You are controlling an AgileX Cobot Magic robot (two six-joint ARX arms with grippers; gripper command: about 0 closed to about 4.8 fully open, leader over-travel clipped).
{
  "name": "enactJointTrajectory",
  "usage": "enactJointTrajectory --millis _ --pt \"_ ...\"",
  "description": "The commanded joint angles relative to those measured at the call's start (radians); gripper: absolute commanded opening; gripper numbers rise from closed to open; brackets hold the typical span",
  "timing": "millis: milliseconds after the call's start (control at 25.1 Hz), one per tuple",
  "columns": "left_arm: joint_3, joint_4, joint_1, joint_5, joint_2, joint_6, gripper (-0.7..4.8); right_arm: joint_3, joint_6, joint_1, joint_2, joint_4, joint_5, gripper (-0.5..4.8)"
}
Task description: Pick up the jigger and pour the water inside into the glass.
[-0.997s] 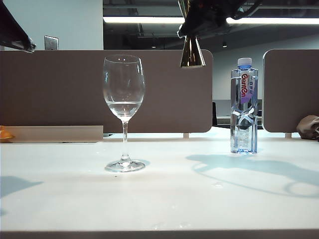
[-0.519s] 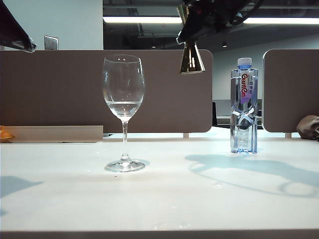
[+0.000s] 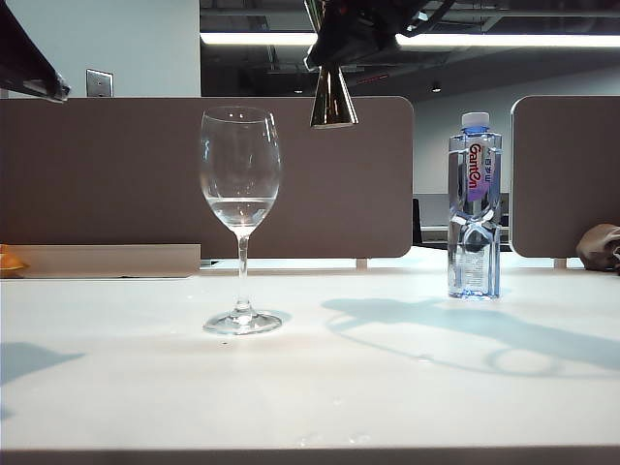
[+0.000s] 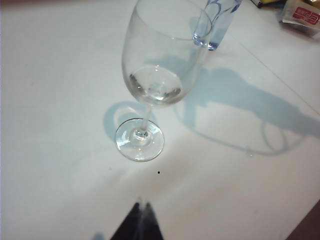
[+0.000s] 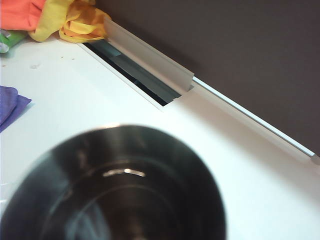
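Right end effector (image 3: 334,48), cut off by the exterior frame's top, is clamped on the jigger (image 3: 332,99), a shiny gold cone held high beside the glass (image 3: 240,208) rim. The right wrist view shows the jigger's dark metal mouth. The glass, clear and stemmed, stands mid-table holding water (image 3: 240,210). Left end effector: a dark sliver, state indeterminable. A plastic bottle (image 3: 475,205) stands toward the table's far edge.
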Motion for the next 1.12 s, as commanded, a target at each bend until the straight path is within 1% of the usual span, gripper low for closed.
enactJointTrajectory --millis 40,359,1117 --pt "0.000 0.005 0.000 0.004 -0.001 -0.003 0.04 0.009 0.001 0.001 -0.003 0.018 0.000 0.13" --pt "0.000 0.005 0.000 0.004 -0.001 -0.003 0.04 0.009 0.001 0.010 -0.003 0.053 0.004 0.13" --pt "0.000 0.005 0.000 0.004 -0.001 -0.003 0.04 0.008 0.002 0.009 -0.003 0.049 0.004 0.13"
